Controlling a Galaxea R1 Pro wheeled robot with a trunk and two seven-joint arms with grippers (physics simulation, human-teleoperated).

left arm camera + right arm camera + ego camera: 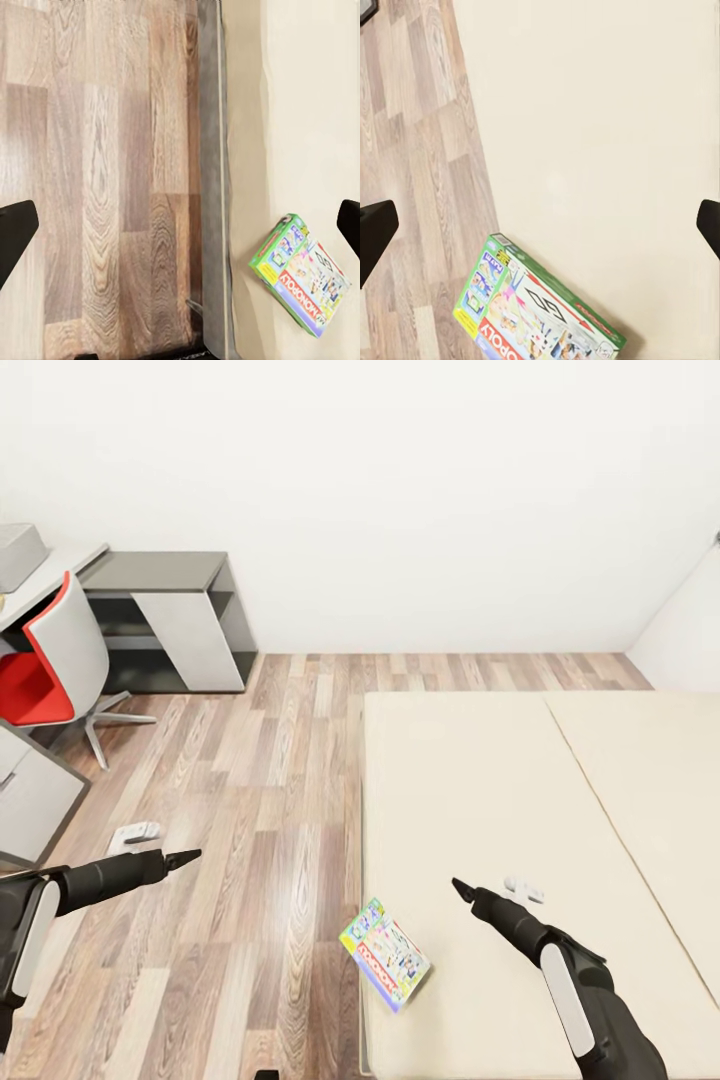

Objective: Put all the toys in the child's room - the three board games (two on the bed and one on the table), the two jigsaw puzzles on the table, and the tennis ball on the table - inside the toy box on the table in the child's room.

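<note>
Head view: flat green-white-red printed board game box lay on the plain beige mattress of the low bed, right at the bed's near-left edge, with one corner at or just over that edge above the wood-plank floor. Its long axis ran diagonally, from the edge inward and toward the robot.

Right gripper hovered over the mattress, near the box; the box lay to its left and nearer the robot. Left gripper hung over the floor, farther from the box, with the bed edge between them. Judgement: the right arm was the nearer one for the pick.

Right wrist view: both dark fingertips sat wide apart at the frame sides, nothing between them; the box lay off to one side of the finger line. Left wrist view: fingers equally spread and empty, box beyond the bed edge.

Judgement: the gripper would need turning to span the box's short side.
</note>
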